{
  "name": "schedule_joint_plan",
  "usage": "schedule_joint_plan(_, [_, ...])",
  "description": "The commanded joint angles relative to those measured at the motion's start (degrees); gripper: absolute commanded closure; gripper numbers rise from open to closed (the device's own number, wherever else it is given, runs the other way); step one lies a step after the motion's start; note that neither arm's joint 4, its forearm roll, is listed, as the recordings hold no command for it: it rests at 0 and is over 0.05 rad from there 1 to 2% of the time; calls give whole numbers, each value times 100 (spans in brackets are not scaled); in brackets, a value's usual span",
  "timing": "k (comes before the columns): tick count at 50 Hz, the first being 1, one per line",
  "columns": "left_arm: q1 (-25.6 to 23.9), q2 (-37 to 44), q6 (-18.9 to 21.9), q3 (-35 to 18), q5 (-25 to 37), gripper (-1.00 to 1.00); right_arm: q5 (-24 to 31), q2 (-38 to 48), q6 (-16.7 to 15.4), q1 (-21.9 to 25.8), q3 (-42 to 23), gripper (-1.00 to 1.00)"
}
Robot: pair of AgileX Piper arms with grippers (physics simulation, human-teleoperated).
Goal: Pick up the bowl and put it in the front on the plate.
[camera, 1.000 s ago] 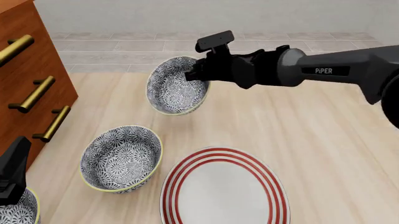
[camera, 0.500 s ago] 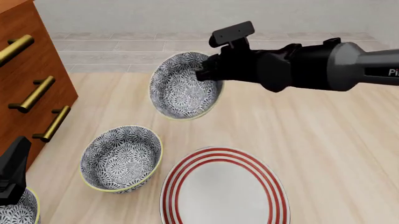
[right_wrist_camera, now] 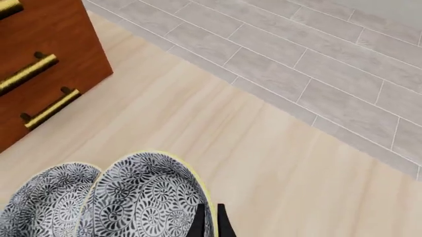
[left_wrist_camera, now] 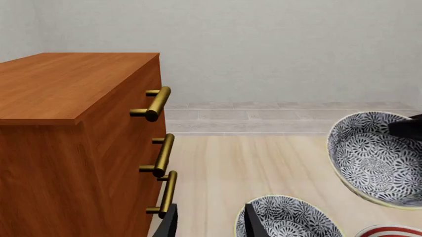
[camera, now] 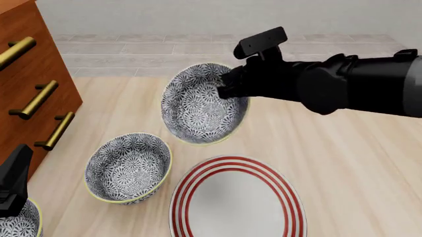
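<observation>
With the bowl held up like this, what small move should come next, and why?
Probably carry it a bit nearer and down toward the plate. The right pincer grips the bowl by its rim, tilted and clear of the table, beyond the plate rather than over it.

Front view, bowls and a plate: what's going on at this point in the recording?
The right gripper is shut on the rim of a patterned bowl and holds it tilted in the air, above the table and just beyond the red-ringed plate. The plate has nothing on it yet. A second bowl sits on the table left of the plate, and a third shows at the near left corner. The left gripper hangs by the wooden drawer unit, jaws open, holding nothing.
</observation>
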Motion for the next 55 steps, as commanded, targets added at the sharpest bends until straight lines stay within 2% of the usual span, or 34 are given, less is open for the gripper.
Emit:
schedule_joint_plan(1, [0,0,0,0,0,-100,52,-507,76,152,443,100])
schedule_joint_plan(18, [0,0,0,0,0,-100,214,-1132,149,254,1016,100])
schedule_joint_plan(37, [0,0,0,0,0,-100,209,-1594,444,477,1638,100])
schedule_joint_plan(41, [0,0,0,0,0,-100,97,-1780,618,662,1907,100])
schedule_joint_plan(55, [0,0,0,0,0,-100,-71,-2056,784,821,2480,100])
